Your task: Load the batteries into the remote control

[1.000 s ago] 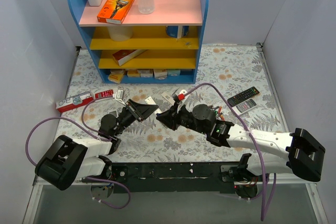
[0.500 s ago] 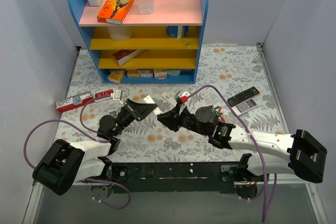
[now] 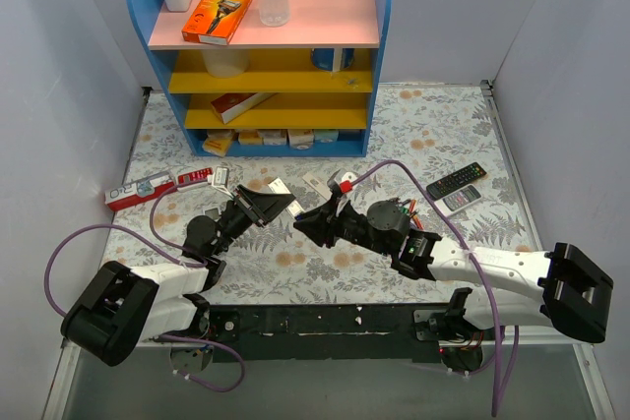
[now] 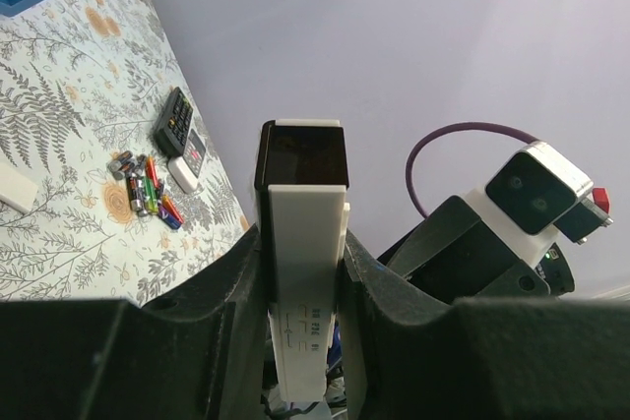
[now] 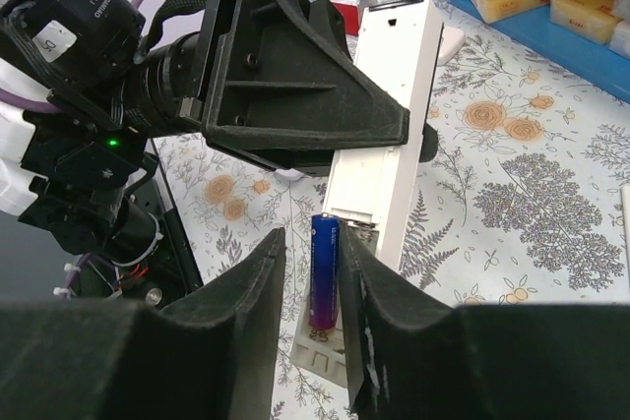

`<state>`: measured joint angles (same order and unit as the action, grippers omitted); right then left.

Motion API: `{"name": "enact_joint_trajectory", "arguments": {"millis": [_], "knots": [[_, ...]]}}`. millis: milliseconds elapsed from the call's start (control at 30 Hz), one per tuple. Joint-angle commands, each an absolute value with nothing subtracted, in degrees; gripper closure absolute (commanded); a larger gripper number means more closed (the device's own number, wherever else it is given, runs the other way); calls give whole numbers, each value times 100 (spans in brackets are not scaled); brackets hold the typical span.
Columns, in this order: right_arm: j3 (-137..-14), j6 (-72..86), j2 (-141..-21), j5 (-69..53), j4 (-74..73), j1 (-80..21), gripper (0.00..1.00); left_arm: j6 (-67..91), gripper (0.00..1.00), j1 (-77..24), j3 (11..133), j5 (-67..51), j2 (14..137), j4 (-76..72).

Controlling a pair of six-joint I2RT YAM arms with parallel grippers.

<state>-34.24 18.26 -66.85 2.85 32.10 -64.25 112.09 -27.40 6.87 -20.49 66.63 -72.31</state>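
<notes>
Two end effectors sit nose to nose over the table point(image 3: 433, 135). My left end effector point(image 4: 303, 272) is clamped on the remote control point(image 4: 305, 233), holding it clear of the table. My right end effector point(image 5: 310, 272) opens around a purple battery point(image 5: 326, 268), its lower end at the remote's open compartment. Other things lie on the table either side; the blue shelf point(image 3: 258, 56) is well apart. Only the left wrist view shows the spare batteries point(image 4: 146, 192) plainly, beside a black remote point(image 4: 173, 121).
</notes>
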Motion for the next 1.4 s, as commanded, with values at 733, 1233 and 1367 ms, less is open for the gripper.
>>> {"name": "enact_joint_trajectory", "arguments": {"millis": [733, 1233, 1367], "knots": [[-4139, 784, -6179, 422, 2075, -6416, 36, 10846, 100, -2751, 914, -2628, 6267, -7216], [-4816, -456, -5959, -272, 1003, -6407, 34, 10723, 100, -2742, 1212, -3006, 6232, -6891], [-5044, -1351, -5871, -772, 449, -6399, 37, 10574, 100, -2760, 1388, -3252, 6144, -6400]]}}
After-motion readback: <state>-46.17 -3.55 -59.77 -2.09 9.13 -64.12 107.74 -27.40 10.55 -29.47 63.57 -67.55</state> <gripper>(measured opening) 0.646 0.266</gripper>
